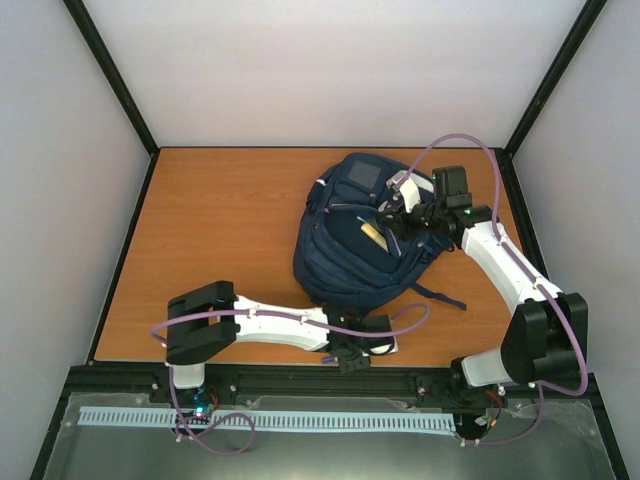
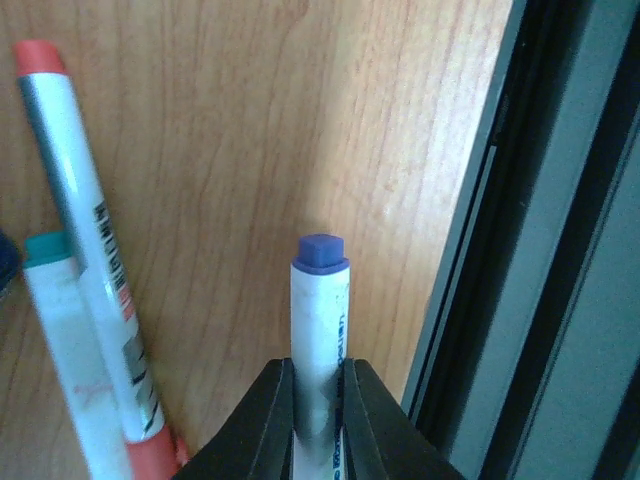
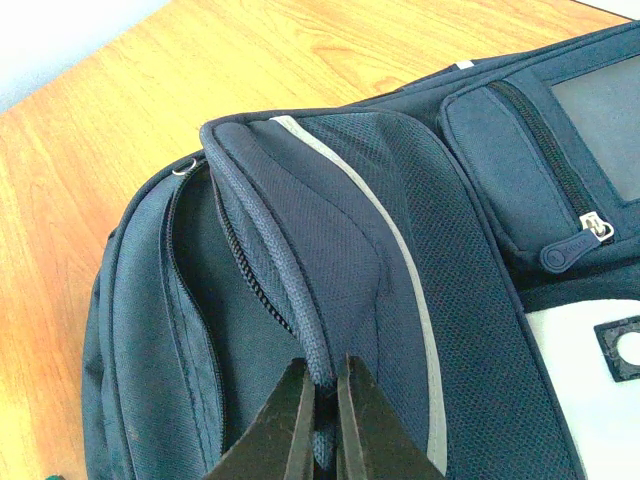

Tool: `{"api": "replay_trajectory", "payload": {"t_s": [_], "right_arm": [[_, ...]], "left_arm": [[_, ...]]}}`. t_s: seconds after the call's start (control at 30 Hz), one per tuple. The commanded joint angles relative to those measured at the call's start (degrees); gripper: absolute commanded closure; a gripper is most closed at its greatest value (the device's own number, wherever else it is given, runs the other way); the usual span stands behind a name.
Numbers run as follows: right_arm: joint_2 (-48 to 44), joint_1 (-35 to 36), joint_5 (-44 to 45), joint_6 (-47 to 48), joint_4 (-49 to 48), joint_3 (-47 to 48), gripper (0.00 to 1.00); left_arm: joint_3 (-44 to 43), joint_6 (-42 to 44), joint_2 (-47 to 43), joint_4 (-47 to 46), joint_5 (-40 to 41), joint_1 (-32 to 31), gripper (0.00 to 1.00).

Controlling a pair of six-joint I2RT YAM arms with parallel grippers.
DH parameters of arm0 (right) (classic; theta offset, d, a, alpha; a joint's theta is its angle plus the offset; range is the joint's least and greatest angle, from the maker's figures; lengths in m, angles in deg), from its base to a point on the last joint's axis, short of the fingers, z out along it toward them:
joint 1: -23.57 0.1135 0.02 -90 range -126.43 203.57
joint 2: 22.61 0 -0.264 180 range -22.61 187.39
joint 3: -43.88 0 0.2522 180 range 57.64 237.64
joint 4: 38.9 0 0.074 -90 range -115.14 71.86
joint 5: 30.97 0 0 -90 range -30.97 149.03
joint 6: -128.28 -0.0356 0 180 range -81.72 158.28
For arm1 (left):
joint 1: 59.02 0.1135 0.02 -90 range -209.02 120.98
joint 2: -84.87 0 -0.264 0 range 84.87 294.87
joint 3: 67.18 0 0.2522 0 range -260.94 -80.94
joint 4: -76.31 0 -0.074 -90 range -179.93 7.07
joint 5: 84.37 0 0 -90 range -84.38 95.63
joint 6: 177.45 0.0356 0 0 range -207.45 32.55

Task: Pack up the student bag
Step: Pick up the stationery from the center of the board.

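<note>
**Writing and labels.** In the left wrist view the left gripper [image 2: 318,375], at bottom centre, has its two dark fingers [image 2: 275,400] pressed against both sides of a blue-capped marker [image 2: 320,300]. This is a closed grip on the white barrel. Blue print runs along the barrel but is too blurred to read. At the left of the frame lies a red-capped marker [image 2: 75,220] with a barcode and small black lettering, also unreadable. A teal-capped marker [image 2: 55,330] lies just beside it, lower left. Whether the held marker rests on the wood or is lifted cannot be told.

**Task item.** In the overhead view the student bag [image 1: 360,240] lies right of centre on the table [image 1: 220,220]. It is navy, with a grey window panel and a white patch [image 1: 400,185] at its upper end. A tan flat item [image 1: 375,237] shows in an opened pocket. In the right wrist view the right gripper [image 3: 322,385], at bottom centre, is pinched shut on the zip-lined rim of the bag's opening. A pale grey stripe [image 3: 400,260] curves across the mesh panel. A zip pull [image 3: 575,247] at the right bears marking too small to read.

**Surface and surroundings.** The table is orange-brown wood grain. A dark rail [image 2: 520,260] borders it along the right of the left wrist view. White walls [image 1: 320,70] enclose the table on three sides, with black frame posts [image 1: 108,68] at the corners. Purple cables [image 1: 470,138] loop along both arms.
</note>
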State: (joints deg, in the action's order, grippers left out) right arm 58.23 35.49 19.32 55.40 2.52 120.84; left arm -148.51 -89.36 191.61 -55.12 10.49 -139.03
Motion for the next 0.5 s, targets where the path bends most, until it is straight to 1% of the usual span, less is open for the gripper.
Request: {"api": "replay_trajectory", "payload": {"t_s": [0.0,0.2,0.37,0.47], "right_arm": [[0.53,-0.94,0.06,0.94,-1.47,0.61,0.97],[0.7,-0.94,-0.2,1.06,-1.47,0.61,0.97],[0.63,-0.94,-0.36,0.99,-1.51,0.65,0.97],[0.45,-0.96,-0.37,0.98,-1.48,0.57,0.97]], "left_arm": [[0.83,-1.78,-6.88,1.5,0.5,-0.65,0.91],[1.82,-2.85,-17.2,0.24,-1.29,0.12,0.9],[2.64,-6.48,-24.79,-3.66,-4.53,5.46,0.91],[3.78,-9.49,-28.67,-8.31,-5.53,8.71,0.9]]}}
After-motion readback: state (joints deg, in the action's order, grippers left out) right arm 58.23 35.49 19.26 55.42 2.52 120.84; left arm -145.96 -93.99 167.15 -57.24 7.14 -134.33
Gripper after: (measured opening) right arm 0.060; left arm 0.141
